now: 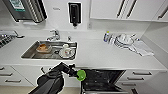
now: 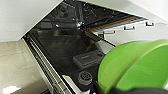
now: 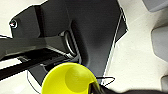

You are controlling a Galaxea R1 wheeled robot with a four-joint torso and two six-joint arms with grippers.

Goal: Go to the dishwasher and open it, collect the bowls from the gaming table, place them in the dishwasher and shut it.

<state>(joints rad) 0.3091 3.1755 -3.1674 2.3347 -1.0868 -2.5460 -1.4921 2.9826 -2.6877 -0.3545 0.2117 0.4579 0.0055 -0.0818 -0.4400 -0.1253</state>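
The robot stands in front of a white kitchen counter (image 1: 105, 57) with a stainless-steel sink (image 1: 30, 55) set into it; some used dishes lie in the sink. Below the counter edge the dishwasher (image 1: 102, 80) stands open, its dark inside visible and its door (image 2: 62, 47) folded down toward the floor. The left gripper (image 1: 78, 74) reaches in from the left and grasps a small round green bowl (image 1: 81, 75) by its rim, holding it in the air just beside the upper left corner of the dishwasher opening. In the left wrist view the green bowl (image 2: 135, 67) hangs tilted above the open door. In the right wrist view the right gripper (image 3: 96, 88) clenches the rim of a small round yellow bowl (image 3: 67, 80), held above a pale floor (image 3: 135, 57). A stack of white plates (image 1: 123, 40) rests at the right on the counter.
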